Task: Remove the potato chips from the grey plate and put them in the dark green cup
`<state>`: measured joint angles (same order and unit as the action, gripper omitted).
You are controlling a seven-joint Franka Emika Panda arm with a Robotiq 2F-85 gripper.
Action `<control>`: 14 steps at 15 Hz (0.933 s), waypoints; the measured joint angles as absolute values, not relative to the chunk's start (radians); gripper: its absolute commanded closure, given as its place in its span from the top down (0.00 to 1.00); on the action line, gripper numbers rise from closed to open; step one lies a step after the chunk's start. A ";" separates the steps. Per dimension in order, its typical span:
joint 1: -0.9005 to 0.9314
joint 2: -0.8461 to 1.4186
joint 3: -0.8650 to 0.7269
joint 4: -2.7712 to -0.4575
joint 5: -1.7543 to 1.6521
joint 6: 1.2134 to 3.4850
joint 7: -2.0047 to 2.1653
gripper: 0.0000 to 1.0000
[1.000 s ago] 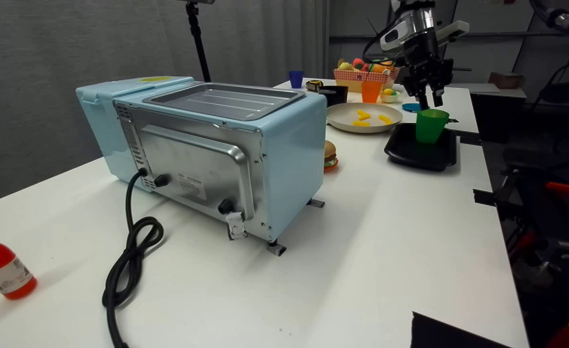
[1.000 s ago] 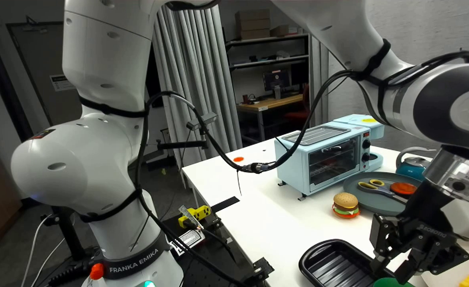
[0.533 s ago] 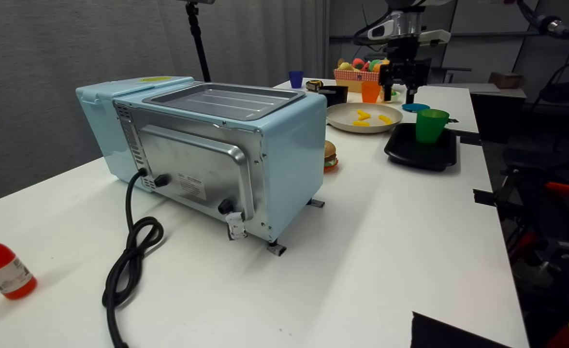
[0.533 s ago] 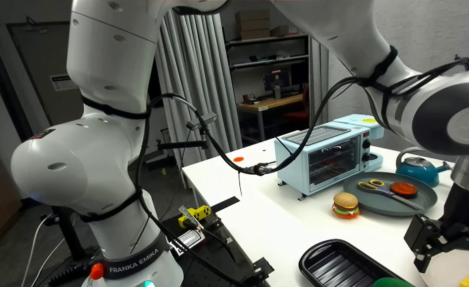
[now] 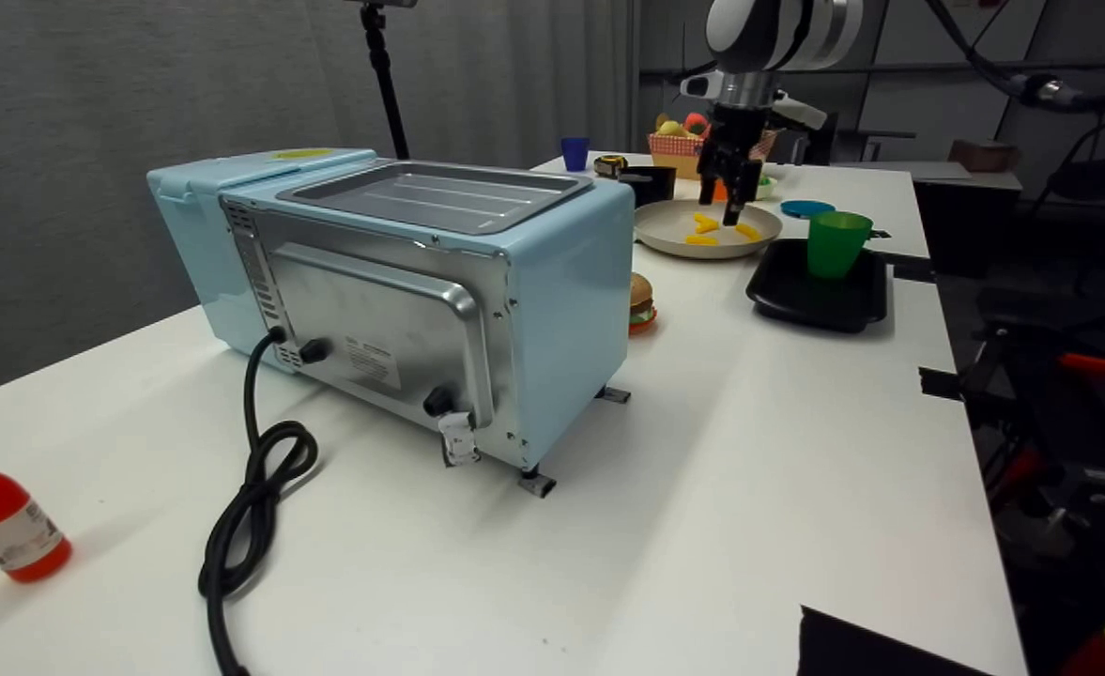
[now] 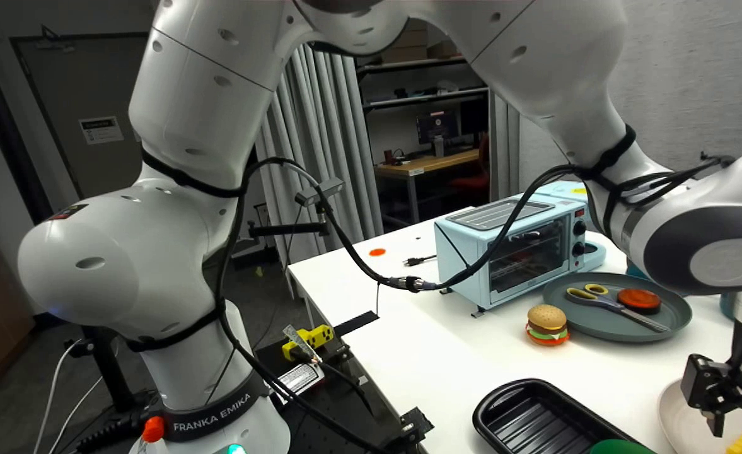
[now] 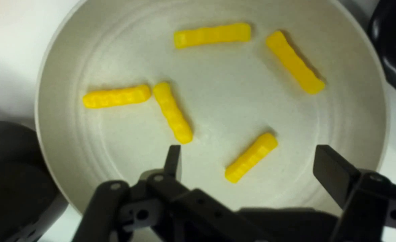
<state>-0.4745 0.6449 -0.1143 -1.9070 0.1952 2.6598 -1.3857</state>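
Note:
Several yellow potato chips lie spread on the grey plate (image 7: 224, 94): one chip (image 7: 251, 157) below the jaws, a second (image 7: 173, 112) near the left fingertip, and others such as a chip (image 7: 212, 35) farther up. My gripper (image 7: 248, 147) is open above the plate, its fingers wide apart and holding nothing. In an exterior view the gripper (image 5: 719, 208) points down over the plate's far part. The dark green cup (image 5: 837, 244) stands upright in a black tray beside the plate. Only its rim (image 6: 620, 447) shows in an exterior view, and what it contains is hidden.
The black tray (image 5: 777, 299) adjoins the plate. A black pot (image 7: 12, 168) stands close against the plate's opposite side. A toy burger (image 6: 547, 325), a dark plate (image 6: 597, 331) with scissors, and the blue toaster oven (image 5: 571, 319) are nearby. A blue lid (image 5: 806, 208) lies behind the cup.
From above the green cup, my gripper has travelled across to the grey plate and come down over it. Its jaws have spread wider. Cup, tray and chips have stayed put.

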 measured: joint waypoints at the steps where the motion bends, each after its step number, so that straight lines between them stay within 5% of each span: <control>1: -0.474 0.662 -0.109 -1.903 0.195 2.688 -1.352 1.00; 6: -0.474 0.723 -0.084 -1.892 0.184 2.760 -1.184 0.95; 8: -0.473 0.734 -0.077 -1.884 0.175 2.768 -1.129 0.71; 10: -0.473 0.735 -0.074 -1.875 0.158 2.768 -1.080 0.63; 14: -0.473 0.738 -0.073 -1.863 0.119 2.768 -1.000 0.30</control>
<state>-0.4732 0.7378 -0.0727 -1.8630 0.1192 2.7679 -0.9996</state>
